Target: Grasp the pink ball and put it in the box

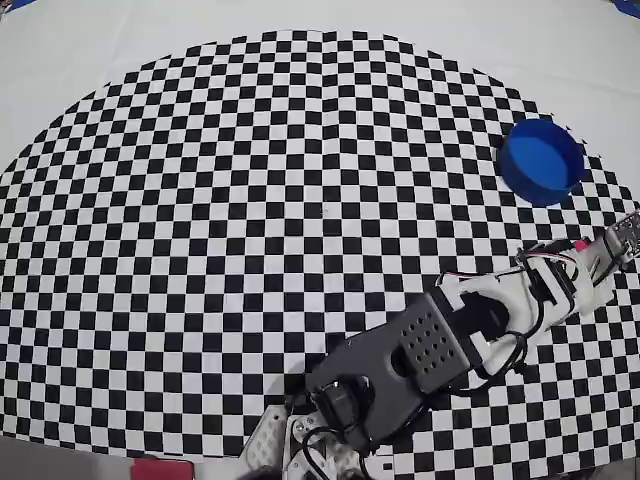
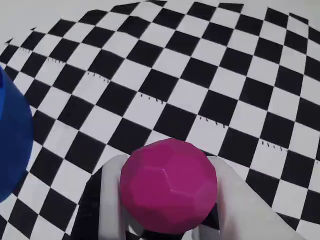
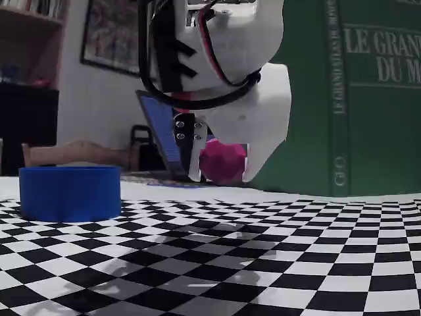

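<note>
Checkered black-and-white surface (image 1: 250, 200) — fingers (image 3: 223, 172) clamp a pink ball (image 3: 223, 162) above it, blue box (image 3: 70, 193) nearby — green book (image 3: 342, 99) behind.

Checkered cloth (image 1: 250, 200) covers table. Green book (image 3: 355, 99) upright behind; framed picture (image 3: 108, 33) on wall.

Setting looks like a home room. Fixed view shows a bookshelf (image 3: 33, 10), a framed picture (image 3: 108, 33) on the wall, and a large green book (image 3: 348, 99) behind the checkered tablecloth (image 3: 263, 257).
</note>
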`<action>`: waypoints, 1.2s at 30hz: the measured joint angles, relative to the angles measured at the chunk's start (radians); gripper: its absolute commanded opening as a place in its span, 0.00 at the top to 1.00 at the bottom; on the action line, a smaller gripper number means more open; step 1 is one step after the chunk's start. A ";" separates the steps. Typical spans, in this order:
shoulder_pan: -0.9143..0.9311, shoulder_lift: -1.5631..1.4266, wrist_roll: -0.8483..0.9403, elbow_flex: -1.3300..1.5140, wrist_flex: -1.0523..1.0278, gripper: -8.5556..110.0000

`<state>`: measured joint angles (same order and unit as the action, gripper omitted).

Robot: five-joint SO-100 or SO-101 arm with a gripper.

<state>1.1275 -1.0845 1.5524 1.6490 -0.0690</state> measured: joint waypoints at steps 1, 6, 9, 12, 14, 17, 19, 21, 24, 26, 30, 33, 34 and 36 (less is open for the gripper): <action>0.000 -0.011 0.000 0.008 0.000 0.93; 0.000 -0.060 0.000 0.041 0.000 0.93; 0.000 -0.091 0.000 0.067 0.000 0.93; 0.000 -0.118 0.000 0.091 0.000 0.93; 0.000 -0.135 0.000 0.103 0.000 0.93; 0.000 -0.166 0.000 0.127 0.000 0.93; 0.000 -0.190 0.000 0.149 0.000 0.93; 0.000 -0.210 0.000 0.161 0.000 0.93; 0.000 -0.233 0.000 0.175 0.000 0.93; 0.000 -0.238 0.000 0.178 0.000 0.93; -0.002 -0.239 0.000 0.178 0.000 0.93; -0.006 -0.239 0.000 0.178 0.000 0.93; -0.011 -0.239 0.000 0.178 0.000 0.93; -0.026 -0.239 0.000 0.178 0.000 0.93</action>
<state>1.1014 -1.3238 1.5524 1.8270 -0.0690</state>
